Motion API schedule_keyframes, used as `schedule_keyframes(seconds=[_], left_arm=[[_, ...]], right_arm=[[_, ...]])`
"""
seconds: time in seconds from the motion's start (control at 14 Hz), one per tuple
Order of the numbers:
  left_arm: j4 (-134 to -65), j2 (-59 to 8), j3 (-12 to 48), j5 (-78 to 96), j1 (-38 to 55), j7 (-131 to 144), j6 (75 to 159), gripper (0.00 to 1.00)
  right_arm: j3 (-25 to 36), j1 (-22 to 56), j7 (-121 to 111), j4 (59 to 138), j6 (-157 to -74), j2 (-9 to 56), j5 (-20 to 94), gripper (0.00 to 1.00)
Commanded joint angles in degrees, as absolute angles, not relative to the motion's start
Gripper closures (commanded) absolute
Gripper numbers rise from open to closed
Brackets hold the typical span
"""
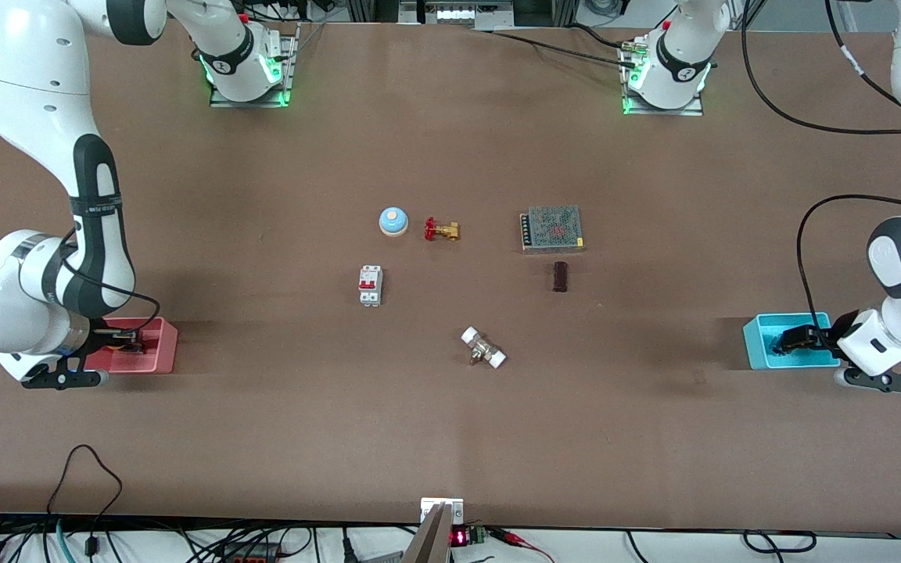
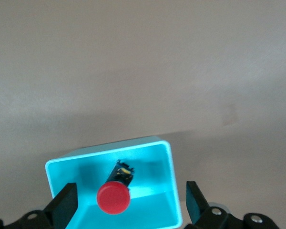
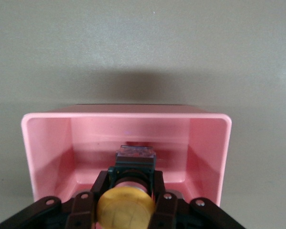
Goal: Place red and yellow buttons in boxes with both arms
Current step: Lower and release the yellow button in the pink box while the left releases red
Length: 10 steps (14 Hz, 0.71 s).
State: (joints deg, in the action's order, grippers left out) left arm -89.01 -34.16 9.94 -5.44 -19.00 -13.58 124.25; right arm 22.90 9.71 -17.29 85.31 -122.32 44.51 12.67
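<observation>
Now both arms are down at their bins, one at each end of the table. Left gripper sits over the cyan bin, fingers spread wide with one on either side of the red button. That button lies inside the bin below the fingers, touching neither, red cap toward the wrist camera and black body pointing away along the bin floor. In the front view the left gripper reaches over the cyan bin from the table's edge side.

Over at the right arm's end, the right gripper is clamped on the yellow button, fingers pressed against its sides just under the cap. Button and fingertips are inside the pink bin, the black body low toward the bin floor; whether it touches the floor I cannot tell. From the front, the right gripper sits in the pink bin.

Mid-table, well apart from both grippers: a blue dome, a brass valve, a breaker, a mesh-topped box, a dark block and a white-ended fitting. Nothing stands between either gripper and its bin.
</observation>
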Motion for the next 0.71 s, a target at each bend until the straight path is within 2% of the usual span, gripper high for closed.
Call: schedule_keyframes(seconds=[0.0,0.07,0.14,0.29,0.36,0.64], left_arm=[[-90.88,-29.9,9.93,-6.59,-15.48,-6.18,123.23,0.0],[-91.57,-28.66,9.93,-6.59,-14.34,-4.33,122.61,0.0],[-92.37,-27.17,9.93,-6.5,-13.2,-2.83,122.35,0.0],[-93.86,-23.49,11.06,-6.5,-12.48,-0.01,120.69,0.0],[-93.95,-21.81,12.12,-6.5,-12.48,0.87,118.41,0.0],[-93.43,-14.96,14.33,-5.54,-12.74,2.46,109.01,0.0]], right_arm=[[22.32,8.79,-19.25,85.08,-123.22,45.08,13.97,0.87],[22.32,8.7,-19.42,85.08,-123.92,45.26,13.97,0.86],[22.32,8.7,-19.42,85.08,-124.27,45.44,13.97,0.76],[22.24,8.96,-18.55,85.08,-124.28,45.26,14.5,0.08],[22.32,9.05,-18.72,85.08,-124.19,45.0,15.29,0.0],[22.24,9.49,-18.98,84.99,-122.88,42.29,17.57,0.0]])
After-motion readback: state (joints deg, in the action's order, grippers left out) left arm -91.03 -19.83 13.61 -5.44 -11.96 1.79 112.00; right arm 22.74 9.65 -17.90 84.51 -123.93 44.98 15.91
